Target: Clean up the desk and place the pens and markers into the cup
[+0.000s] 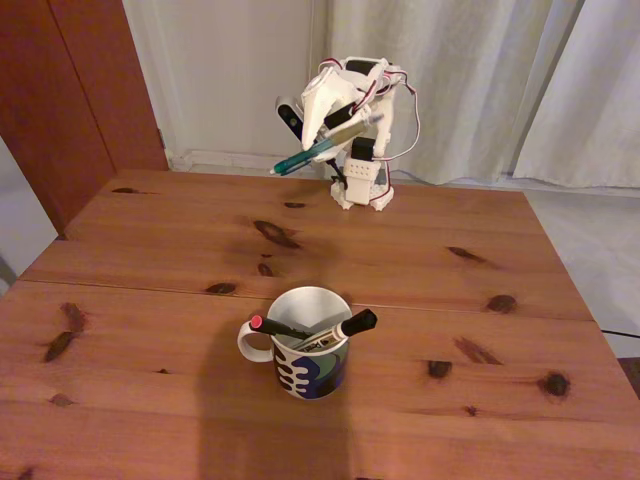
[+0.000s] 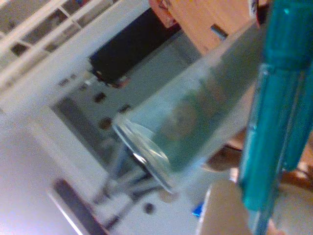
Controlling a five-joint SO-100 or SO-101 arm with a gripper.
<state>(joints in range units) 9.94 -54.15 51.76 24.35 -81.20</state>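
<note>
Above the far end of the desk [image 1: 150, 250] my gripper [image 1: 335, 140] is raised and shut on a teal-green pen [image 1: 300, 158], which lies slanted, its tip low to the left. Up close in the wrist view, the teal pen [image 2: 274, 122] runs along the right side next to a translucent shape [image 2: 195, 112]. The cup [image 1: 312, 368], white with a blue-green pattern, stands near the front middle, well apart from the gripper. Leaning inside the cup are a black pen with a red end [image 1: 275, 327] and a white marker with a black cap [image 1: 345, 330].
The arm's white base [image 1: 362, 188] stands at the far middle edge of the desk. White curtains [image 1: 480, 80] hang behind it and a reddish wooden door [image 1: 80, 80] is at the back left. Beyond the right edge lies pale floor [image 1: 600, 250].
</note>
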